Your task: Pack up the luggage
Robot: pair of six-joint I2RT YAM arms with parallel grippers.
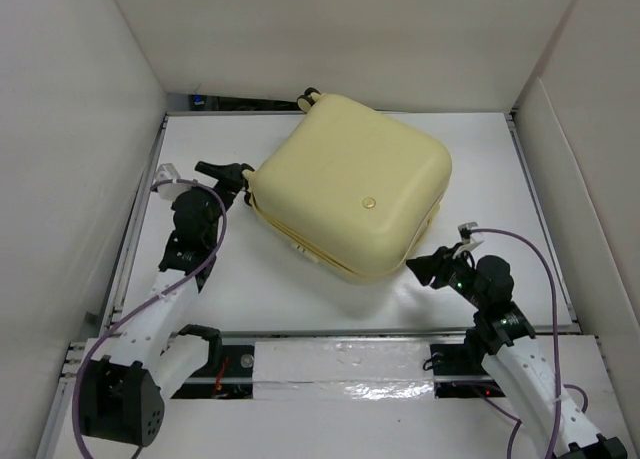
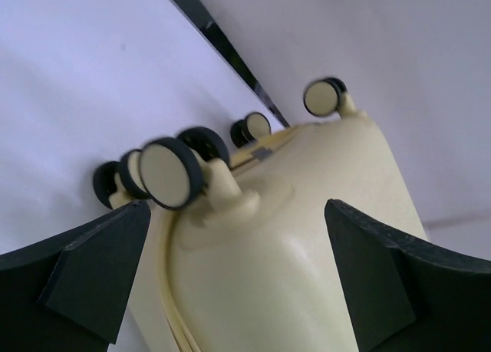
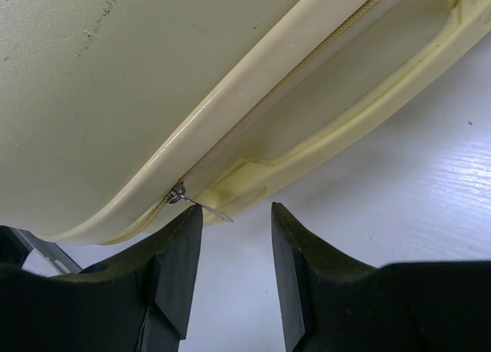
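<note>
Top external view: the luggage [image 1: 350,194] lies flat and closed on the white table [image 1: 500,159], turned so that one corner faces each of my arms, lid shell uppermost. My left gripper [image 1: 240,176] is at the corner nearest it, on the wheeled end. In the left wrist view its jaws stand wide apart with the pale shell between them and the wheels [image 2: 173,172] just beyond; I cannot tell whether either finger touches the shell. I judge this placement a brace, set to keep the case from sliding when it is pulled from the other side. My right gripper [image 1: 418,266] sits low at the near right corner, level with the seam between the two shells. In the right wrist view its jaws are parted by a narrow gap and hold nothing. The small metal zipper pull [image 3: 205,206] hangs from its slider just ahead of that gap, closest to the finger on the left of that view. The zipper [image 3: 307,60] runs away along the rim above a moulded side handle [image 3: 360,114]. The low, close approach suits pinching the thin tab; I judge that the zipping is the step in hand, and how much seam is left open cannot be told.
</note>
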